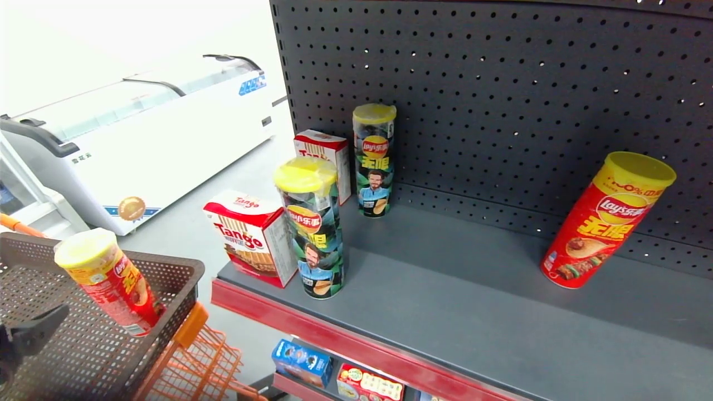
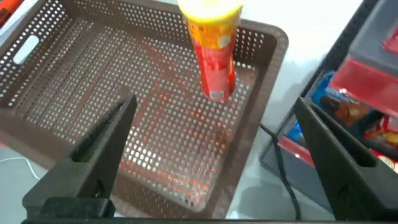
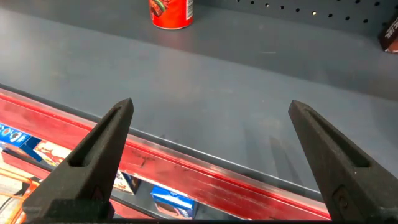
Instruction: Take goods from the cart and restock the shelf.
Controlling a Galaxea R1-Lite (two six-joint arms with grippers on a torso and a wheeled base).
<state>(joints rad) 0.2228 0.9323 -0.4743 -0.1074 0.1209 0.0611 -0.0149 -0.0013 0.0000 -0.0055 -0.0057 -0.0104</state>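
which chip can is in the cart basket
The red can with a yellow lid leaning in the brown basket; the other three stand on the shelf.

The left gripper (image 2: 214, 102) hangs over the brown basket to the left of the shelf (image 1: 473, 301), its two dark fingers (image 2: 93, 155) spread wide and gripping nothing. The right gripper (image 3: 211, 104) is poised above that shelf's front edge, its fingers likewise spread wide and empty.

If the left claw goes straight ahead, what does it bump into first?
Probably the red chips can standing in the brown basket; the open left gripper points that way. Depth is unclear, so the mesh floor might come first.
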